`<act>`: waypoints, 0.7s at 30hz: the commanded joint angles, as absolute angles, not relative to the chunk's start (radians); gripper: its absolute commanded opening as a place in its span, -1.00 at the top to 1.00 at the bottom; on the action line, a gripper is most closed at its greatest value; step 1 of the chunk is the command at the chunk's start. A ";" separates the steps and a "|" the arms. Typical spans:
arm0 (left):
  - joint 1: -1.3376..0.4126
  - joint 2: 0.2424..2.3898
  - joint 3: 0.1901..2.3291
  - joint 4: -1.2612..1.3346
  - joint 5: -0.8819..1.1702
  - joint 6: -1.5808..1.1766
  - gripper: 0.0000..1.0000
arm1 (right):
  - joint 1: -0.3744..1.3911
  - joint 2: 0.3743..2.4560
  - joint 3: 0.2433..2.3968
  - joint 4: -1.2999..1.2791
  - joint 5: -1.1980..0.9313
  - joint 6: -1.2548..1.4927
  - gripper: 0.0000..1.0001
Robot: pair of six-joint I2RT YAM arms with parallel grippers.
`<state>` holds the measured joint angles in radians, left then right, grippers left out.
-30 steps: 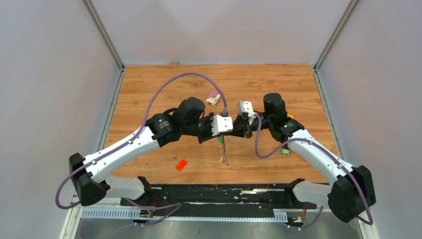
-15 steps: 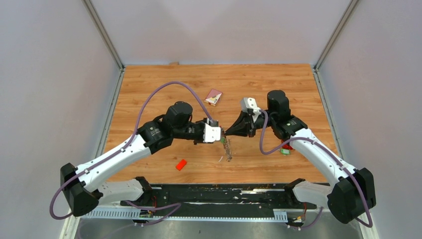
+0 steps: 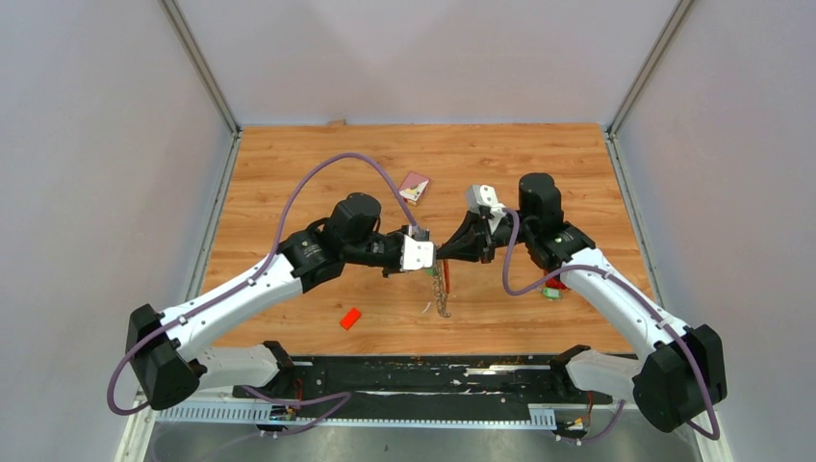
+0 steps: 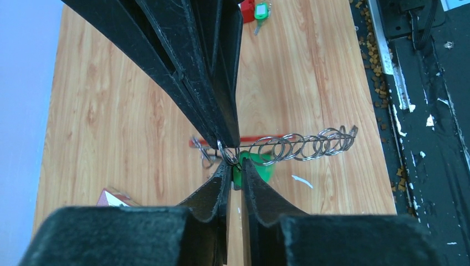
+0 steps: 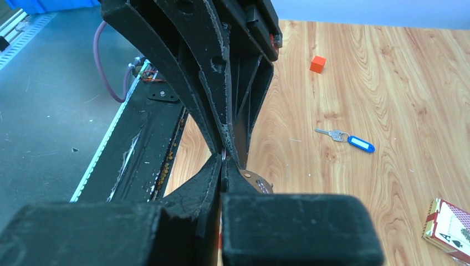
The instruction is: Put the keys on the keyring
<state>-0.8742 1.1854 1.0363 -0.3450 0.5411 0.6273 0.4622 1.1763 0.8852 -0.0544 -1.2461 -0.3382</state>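
My two grippers meet tip to tip above the middle of the table. The right gripper (image 3: 443, 254) (image 5: 224, 159) is shut on a silver ring at the top of the keyring (image 3: 443, 294). The keyring's chain of rings (image 4: 310, 145) and red strap (image 4: 266, 137) hang below. The left gripper (image 3: 429, 260) (image 4: 235, 165) has its jaws nearly together on that ring, right above a green tag. A blue-tagged key (image 5: 354, 141) lies on the wood. Another green-tagged key (image 4: 260, 11) (image 3: 551, 293) lies by the right arm.
A small orange-red block (image 3: 350, 319) (image 5: 317, 64) lies left of the hanging chain. A card box (image 3: 414, 188) (image 5: 451, 227) sits behind the grippers. The black base rail (image 3: 414, 377) runs along the near edge. White walls enclose the wooden table (image 3: 289, 173).
The left gripper drew back to the left, then came forward again to the right gripper's tips, and its jaws narrowed. The right gripper still points left.
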 commanded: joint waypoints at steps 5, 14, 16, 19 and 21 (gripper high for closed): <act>-0.876 1.201 1.028 -0.308 0.556 0.584 0.93 | 0.459 1.136 0.897 0.028 -1.247 -0.323 1.00; -0.876 1.241 1.033 -0.303 0.581 0.563 1.00 | 0.460 1.131 0.883 0.053 -1.209 -0.311 1.00; -0.876 1.252 1.039 -0.302 0.581 0.555 1.00 | 0.460 1.130 0.877 0.067 -1.194 -0.302 1.00; -0.876 1.262 1.049 -0.299 0.583 0.543 1.00 | 0.460 1.127 0.866 0.085 -1.173 -0.286 1.00; -0.876 1.266 1.052 -0.294 0.587 0.535 1.00 | 0.460 1.121 0.857 0.102 -1.152 -0.277 1.00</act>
<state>-0.8623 1.2442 1.0359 -0.3099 0.5343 0.5697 0.4557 1.1637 0.8486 -0.0429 -1.1782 -0.3065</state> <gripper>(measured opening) 0.008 0.013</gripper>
